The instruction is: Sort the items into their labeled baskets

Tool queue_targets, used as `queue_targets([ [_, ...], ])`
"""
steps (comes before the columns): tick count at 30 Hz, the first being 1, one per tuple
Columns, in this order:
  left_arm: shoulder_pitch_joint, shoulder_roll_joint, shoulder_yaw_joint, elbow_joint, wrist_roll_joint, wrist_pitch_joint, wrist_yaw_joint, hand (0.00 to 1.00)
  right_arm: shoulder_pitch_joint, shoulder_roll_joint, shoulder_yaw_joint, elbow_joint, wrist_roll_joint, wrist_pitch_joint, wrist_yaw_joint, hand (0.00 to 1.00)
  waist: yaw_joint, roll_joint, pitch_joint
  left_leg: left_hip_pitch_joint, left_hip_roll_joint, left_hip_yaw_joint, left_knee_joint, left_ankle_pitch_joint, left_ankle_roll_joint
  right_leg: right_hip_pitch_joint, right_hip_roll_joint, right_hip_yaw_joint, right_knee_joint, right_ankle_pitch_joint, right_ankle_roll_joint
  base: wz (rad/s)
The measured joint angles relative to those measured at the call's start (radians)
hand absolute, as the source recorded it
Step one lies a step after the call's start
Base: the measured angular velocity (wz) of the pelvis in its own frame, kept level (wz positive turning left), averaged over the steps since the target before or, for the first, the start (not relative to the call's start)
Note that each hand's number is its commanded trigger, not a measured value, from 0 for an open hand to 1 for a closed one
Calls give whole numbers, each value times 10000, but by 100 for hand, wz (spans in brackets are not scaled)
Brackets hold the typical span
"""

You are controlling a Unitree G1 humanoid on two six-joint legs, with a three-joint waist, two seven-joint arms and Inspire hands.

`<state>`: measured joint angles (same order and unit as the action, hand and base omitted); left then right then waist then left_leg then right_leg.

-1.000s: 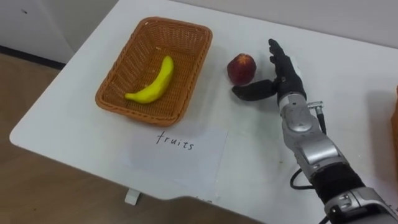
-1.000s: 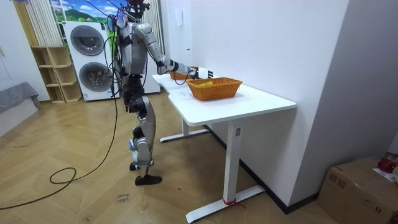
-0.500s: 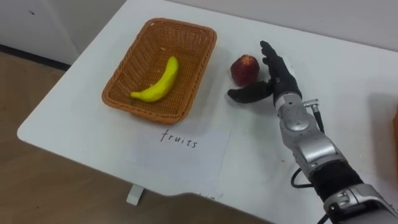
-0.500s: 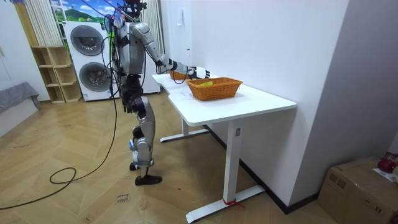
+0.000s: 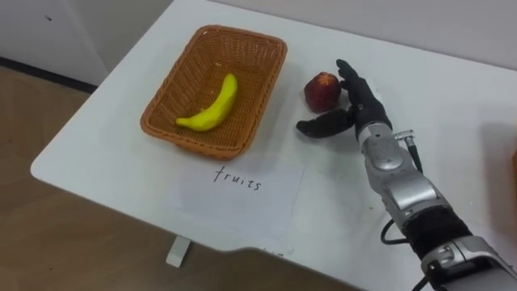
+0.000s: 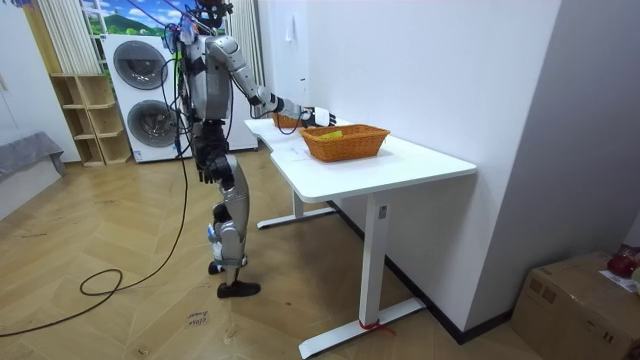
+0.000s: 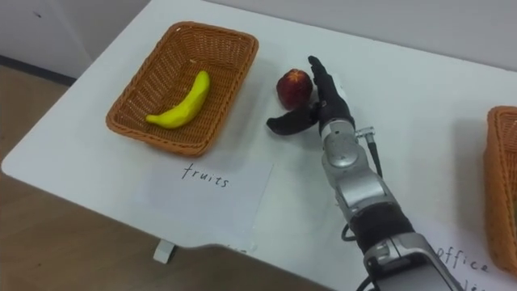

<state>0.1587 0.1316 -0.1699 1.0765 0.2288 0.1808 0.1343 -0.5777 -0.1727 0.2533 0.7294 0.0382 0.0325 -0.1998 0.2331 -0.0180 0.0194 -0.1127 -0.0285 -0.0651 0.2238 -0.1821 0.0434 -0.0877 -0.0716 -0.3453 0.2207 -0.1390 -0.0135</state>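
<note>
Room cam | I see the robot standing at the end of the white table (image 6: 400, 165), washing machines (image 6: 140, 95) behind it | right hand (image 6: 318, 117) reached out over the tabletop, beside the wicker basket (image 6: 345, 142)

Handwritten "fruits" marks a white paper sheet (image 5: 238, 182) lying on the surface (image 5: 105, 162) just in front of the wicker basket (image 5: 196, 146). Beside the second basket (image 7: 502, 186), another sheet (image 7: 460, 257) reads "office", with any further writing cut off at the view's edge.
</note>
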Motion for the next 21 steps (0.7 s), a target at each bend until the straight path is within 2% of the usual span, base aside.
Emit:
queue_targets([
  [15,20,8,-119,-383,2,-121,-27,0,-96,-9,-5,104,1,-2,-88,0,27,-13,9,-14,-4,-23,-3,2,2,-2,-12,-110,0,-6,9,0],
  [19,35,9,-119,-404,5,-151,-114,0,-98,-21,-11,180,-19,-12,-295,0,163,-18,21,-12,-2,-37,-8,2,2,-2,-7,-111,-1,-6,9,0],
  [21,41,8,-119,-381,4,-161,-114,0,-122,-18,-11,388,-98,-162,-418,0,228,-23,26,-14,-2,-37,-8,2,2,-2,-10,-124,-1,-6,9,0],
])
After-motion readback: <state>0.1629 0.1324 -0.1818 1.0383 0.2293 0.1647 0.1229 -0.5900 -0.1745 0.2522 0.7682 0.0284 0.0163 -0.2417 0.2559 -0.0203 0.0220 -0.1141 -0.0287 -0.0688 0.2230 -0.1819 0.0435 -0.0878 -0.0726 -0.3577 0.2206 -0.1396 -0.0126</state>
